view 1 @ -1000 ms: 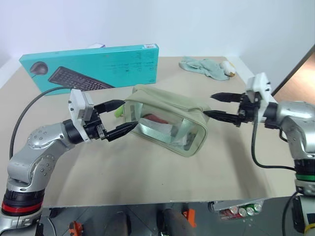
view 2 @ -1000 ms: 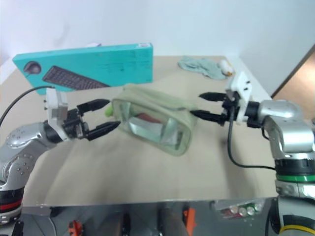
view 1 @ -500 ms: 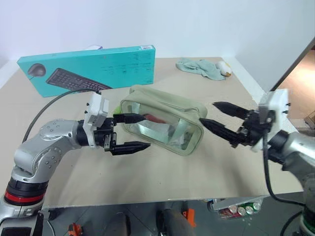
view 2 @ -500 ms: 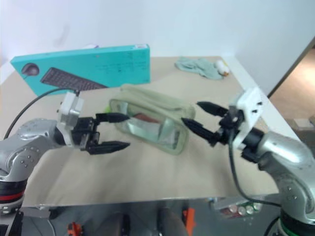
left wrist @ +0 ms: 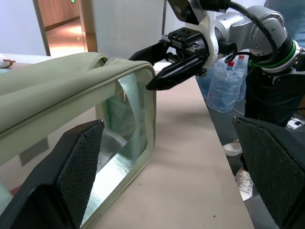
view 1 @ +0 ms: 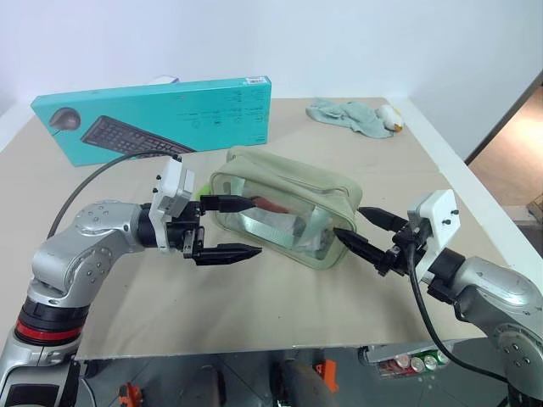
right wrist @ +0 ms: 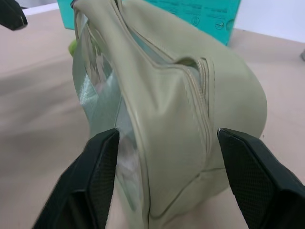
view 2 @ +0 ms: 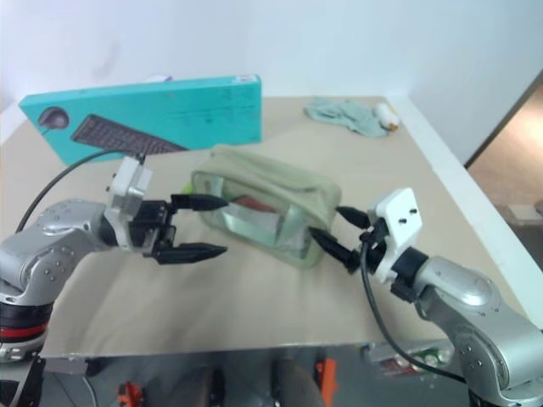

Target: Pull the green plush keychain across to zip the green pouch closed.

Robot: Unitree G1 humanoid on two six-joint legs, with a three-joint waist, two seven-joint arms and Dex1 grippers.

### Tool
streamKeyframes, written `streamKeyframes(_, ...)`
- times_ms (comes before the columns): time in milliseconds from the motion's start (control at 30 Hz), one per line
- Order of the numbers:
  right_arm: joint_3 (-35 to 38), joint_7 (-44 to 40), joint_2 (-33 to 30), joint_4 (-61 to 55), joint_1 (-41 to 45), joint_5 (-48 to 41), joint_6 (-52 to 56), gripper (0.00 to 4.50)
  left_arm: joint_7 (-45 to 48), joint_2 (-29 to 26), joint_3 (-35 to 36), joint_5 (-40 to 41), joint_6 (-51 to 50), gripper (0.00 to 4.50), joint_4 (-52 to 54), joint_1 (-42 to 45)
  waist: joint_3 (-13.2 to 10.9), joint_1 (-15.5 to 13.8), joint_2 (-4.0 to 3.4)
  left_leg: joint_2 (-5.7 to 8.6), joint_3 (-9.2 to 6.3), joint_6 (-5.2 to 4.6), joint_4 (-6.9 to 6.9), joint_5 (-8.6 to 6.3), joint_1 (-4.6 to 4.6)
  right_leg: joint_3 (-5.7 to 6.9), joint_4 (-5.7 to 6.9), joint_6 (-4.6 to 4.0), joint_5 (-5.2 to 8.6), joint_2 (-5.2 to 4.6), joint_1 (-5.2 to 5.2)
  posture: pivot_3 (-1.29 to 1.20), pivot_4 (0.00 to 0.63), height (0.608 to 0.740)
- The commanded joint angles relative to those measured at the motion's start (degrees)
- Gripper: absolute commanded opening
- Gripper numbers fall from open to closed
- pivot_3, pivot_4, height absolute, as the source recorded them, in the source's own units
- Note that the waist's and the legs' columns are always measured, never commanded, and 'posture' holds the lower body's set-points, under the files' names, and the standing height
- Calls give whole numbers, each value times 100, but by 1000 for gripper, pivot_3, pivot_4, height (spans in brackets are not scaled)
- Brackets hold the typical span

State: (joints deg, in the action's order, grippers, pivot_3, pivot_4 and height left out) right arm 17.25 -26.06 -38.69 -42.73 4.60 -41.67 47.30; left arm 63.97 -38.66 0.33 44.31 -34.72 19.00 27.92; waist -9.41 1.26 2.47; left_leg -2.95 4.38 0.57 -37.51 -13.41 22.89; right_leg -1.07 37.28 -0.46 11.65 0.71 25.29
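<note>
Your right gripper (view 1: 366, 231), fingers spread and empty, faces the green pouch's (view 1: 284, 203) near end. Your left gripper (view 1: 227, 227) gapes wide at the far end, nearer the green plush keychain (right wrist: 73, 46) beyond it.

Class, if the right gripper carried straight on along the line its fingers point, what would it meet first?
Most likely the green pouch: the right gripper stands open, its fingers aimed at the pouch's near end, one to each side of it. Whether they already touch is unclear.
</note>
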Motion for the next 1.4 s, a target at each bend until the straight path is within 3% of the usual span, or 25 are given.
streamKeyframes(33, -31, -8, -6, -109, 76, -22, -163, 1928, -24, 20, 96, -38, 129, 4500, 59, 33, 0, -2, 0, 0, -2, 0, 0, 1, -1, 1, 0, -1, 0, 1, -1, 0, 150, 740)
streamKeyframes(200, -106, -123, -90, -42, 115, -30, -173, 130, -48, 33, 115, -109, 146, 4500, 34, 19, 0, -3, 0, 0, -2, -1, 0, 1, -2, 0, 1, -2, 0, 2, -2, 0, 150, 740)
streamKeyframes(233, -122, -143, -105, -26, 124, -14, -180, 37, -54, 36, 120, -127, 155, 4500, 24, 21, 0, -3, 0, 0, -2, -1, 0, 1, -1, -1, 1, -2, 0, 1, -2, 0, 150, 740)
streamKeyframes(400, -219, -428, -239, 82, 182, 88, -361, 37, -121, 47, 166, -169, 198, 4500, -19, 11, 0, -3, 0, 2, 1, -1, 0, 1, -1, -3, 0, -1, 0, -1, -2, 0, 150, 740)
streamKeyframes(533, -249, -1395, -614, 756, 345, 426, -1152, 37, -178, 12, 262, -155, 191, 4500, -98, 7, 0, -1, 0, 0, 0, -1, -1, 1, -3, -2, 1, -1, 0, 2, -3, 0, 150, 740)
streamKeyframes(733, -930, -3360, -1182, 3482, 1764, 1297, -2767, 37, -198, -74, 363, -62, 103, 4500, -107, -10, -5, 3, 6, 10, 8, -6, -6, 4, -8, -3, 0, 3, -6, 1, -6, 0, 150, 740)
streamKeyframes(900, -1483, -4222, -1132, 5316, 2956, 1978, -3764, 37, -295, -101, 432, 19, 27, 4500, 46, -85, -7, -5, 7, 10, 6, -8, -2, 2, -2, -4, 0, -2, -2, 1, -3, 0, 150, 740)
streamKeyframes(1033, -1841, -4615, -803, 6306, 3763, 2345, -4393, 37, -990, 19, 847, 448, -310, 4500, 361, -194, -10, 18, 4, 2, 3, -9, -2, 2, 1, -11, 0, -4, -1, 4, 1, 0, 150, 740)
streamKeyframes(1167, -1851, -4705, -651, 6398, 3849, 2420, -4551, 37, -1624, 41, 1238, 453, -395, 4500, 227, -263, -10, 10, 4, -2, -2, -8, -1, 2, 2, -4, 2, -7, 0, 6, 0, 0, 150, 740)
streamKeyframes(1400, -1645, -4480, -585, 5576, 3347, 2246, -4228, 37, -2103, -18, 1587, 10, -195, 4500, 11, -780, -10, 24, 4, -4, 5, -6, -2, 4, -7, -10, 10, -8, -1, 3, -2, 0, 150, 740)
